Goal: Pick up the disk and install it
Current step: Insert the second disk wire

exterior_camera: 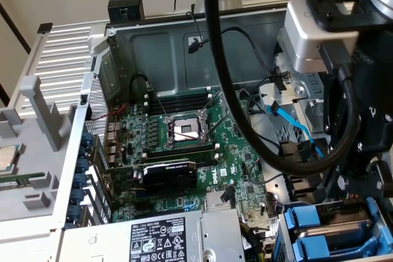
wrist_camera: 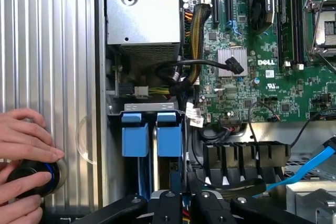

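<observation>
We find the gripper (wrist_camera: 181, 203) poised above the disk (wrist_camera: 169, 135) seated in its bay, jaws nearly closed, holding nothing visible; blue plastic carrier, ribbed grey case (wrist_camera: 47, 51).

Two blue carriers (wrist_camera: 134, 132) (wrist_camera: 169, 132), one hand (wrist_camera: 23, 163)

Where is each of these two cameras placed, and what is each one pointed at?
Exterior view: off the arm, above the open computer case, looking down at the motherboard; the robot arm crosses the exterior view's right.
Wrist view: on the wrist, looking straight down into the case; the gripper and a person's hand show.
Shared: the motherboard and the blue carriers.
</observation>
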### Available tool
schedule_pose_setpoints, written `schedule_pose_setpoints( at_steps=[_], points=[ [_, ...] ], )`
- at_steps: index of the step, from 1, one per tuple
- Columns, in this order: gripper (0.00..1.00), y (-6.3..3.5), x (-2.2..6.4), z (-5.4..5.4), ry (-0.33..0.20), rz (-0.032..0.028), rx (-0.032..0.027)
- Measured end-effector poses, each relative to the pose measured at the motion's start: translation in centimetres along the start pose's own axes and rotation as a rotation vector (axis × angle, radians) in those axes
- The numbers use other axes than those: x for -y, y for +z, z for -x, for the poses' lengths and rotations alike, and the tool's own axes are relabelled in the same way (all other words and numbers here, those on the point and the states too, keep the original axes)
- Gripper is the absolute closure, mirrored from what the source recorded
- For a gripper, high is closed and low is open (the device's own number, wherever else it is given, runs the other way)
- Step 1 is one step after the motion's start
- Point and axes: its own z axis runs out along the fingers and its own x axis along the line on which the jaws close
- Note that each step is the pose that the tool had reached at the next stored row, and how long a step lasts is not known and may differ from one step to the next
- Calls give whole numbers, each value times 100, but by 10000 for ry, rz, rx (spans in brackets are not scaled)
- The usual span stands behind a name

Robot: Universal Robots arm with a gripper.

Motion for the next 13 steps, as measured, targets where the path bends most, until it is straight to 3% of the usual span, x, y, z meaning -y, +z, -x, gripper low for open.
schedule_pose_setpoints(
  at_steps=[3, 6, 7, 13],
  points=[
    [84, 0, -5, 0, 1, -1, -41],
    [84, 0, -14, 0, 7, -14, -155],
    [84, 2, -19, -1, 6, -33, -170],
    [84, 11, -46, -1, 7, -186, -172]
  ],
)
